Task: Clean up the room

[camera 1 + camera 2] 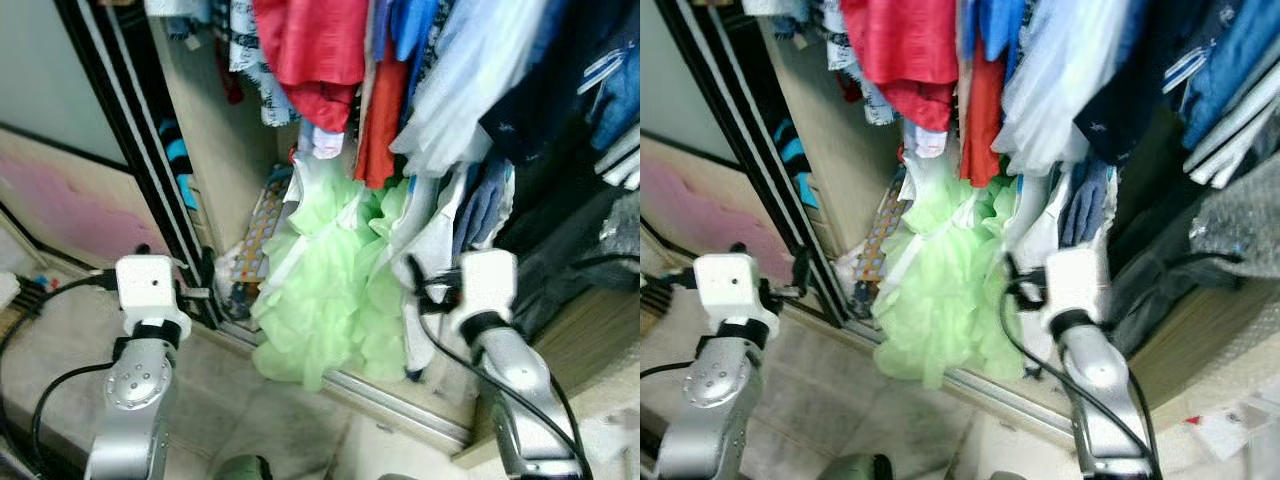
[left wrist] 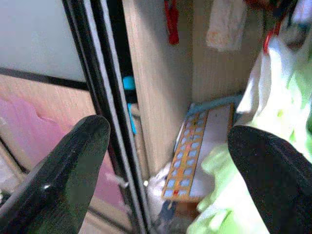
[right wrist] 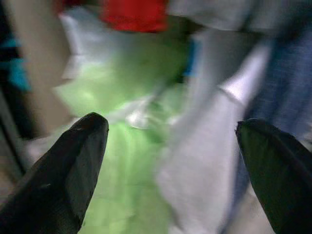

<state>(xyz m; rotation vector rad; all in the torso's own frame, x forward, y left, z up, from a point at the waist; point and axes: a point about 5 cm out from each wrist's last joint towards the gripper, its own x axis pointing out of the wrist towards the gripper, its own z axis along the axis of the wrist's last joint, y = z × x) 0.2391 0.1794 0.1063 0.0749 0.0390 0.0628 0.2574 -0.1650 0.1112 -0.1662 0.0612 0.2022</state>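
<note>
Open wardrobe (image 1: 225, 180), packed with hanging clothes; pale green frilly dress (image 1: 320, 290) trailing to its sill. Left gripper (image 2: 168, 170) spread wide near sliding door track (image 2: 105, 112). Right gripper (image 3: 170, 165) spread before blurred, possibly white garment (image 3: 204, 161).

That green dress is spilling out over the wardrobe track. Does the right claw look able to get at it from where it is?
Probably yes. The right claw is open and points straight at the green dress, with nothing between them. A white garment hangs beside the dress and might get caught too.
</note>
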